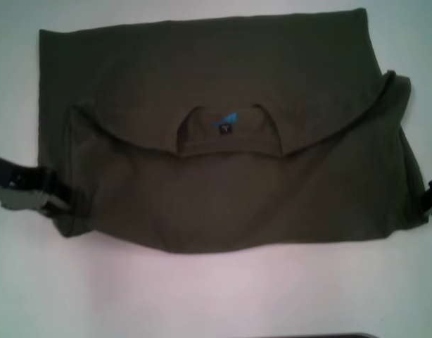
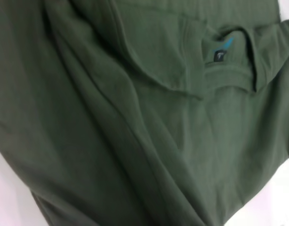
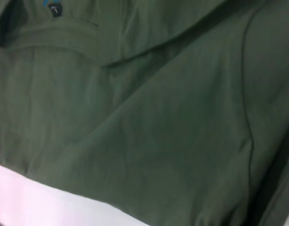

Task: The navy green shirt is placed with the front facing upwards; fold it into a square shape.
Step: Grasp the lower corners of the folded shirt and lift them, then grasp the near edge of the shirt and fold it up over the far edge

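The olive green shirt [image 1: 223, 183] lies on the white table, folded over on itself so that its neck opening sits in the middle. The blue neck label [image 1: 226, 121] shows inside the collar, and also in the left wrist view [image 2: 225, 47] and the right wrist view [image 3: 51, 5]. My left gripper [image 1: 53, 202] is at the shirt's near-left edge, touching the cloth. At the shirt's near-right edge is my right gripper [image 1: 428, 204], mostly cut off by the picture's border. Both wrist views are filled with the shirt [image 2: 135, 132] [image 3: 172, 122].
The white table [image 1: 216, 296] shows bare in front of the shirt and in strips along its left and right sides. A dark edge [image 1: 321, 336] runs along the bottom of the head view.
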